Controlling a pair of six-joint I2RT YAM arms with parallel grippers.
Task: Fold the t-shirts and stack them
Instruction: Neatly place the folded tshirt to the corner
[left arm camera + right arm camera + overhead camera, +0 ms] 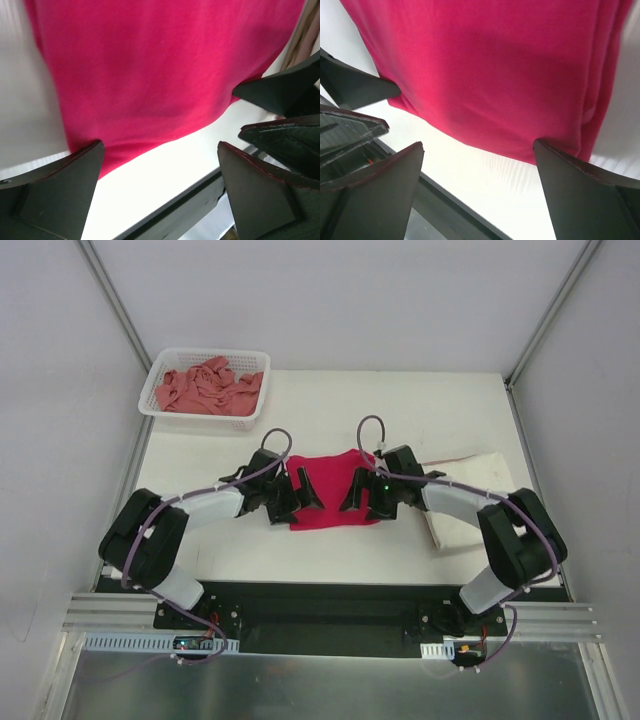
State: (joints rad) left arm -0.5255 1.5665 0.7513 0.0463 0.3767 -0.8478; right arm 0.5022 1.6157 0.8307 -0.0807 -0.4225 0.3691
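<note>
A magenta-red t-shirt (330, 490) lies folded into a rough square in the middle of the table. It fills the upper part of the left wrist view (160, 70) and the right wrist view (495, 70). My left gripper (296, 493) is open at the shirt's left edge, holding nothing. My right gripper (361, 496) is open at the shirt's right edge, holding nothing. A cream-white t-shirt (462, 502) lies folded under the right arm. Salmon-pink t-shirts (208, 387) lie crumpled in the basket.
The white mesh basket (165, 368) stands at the table's far left corner. The table's near edge with a black rail (320, 592) runs closer to me than both grippers. Grey walls close in both sides.
</note>
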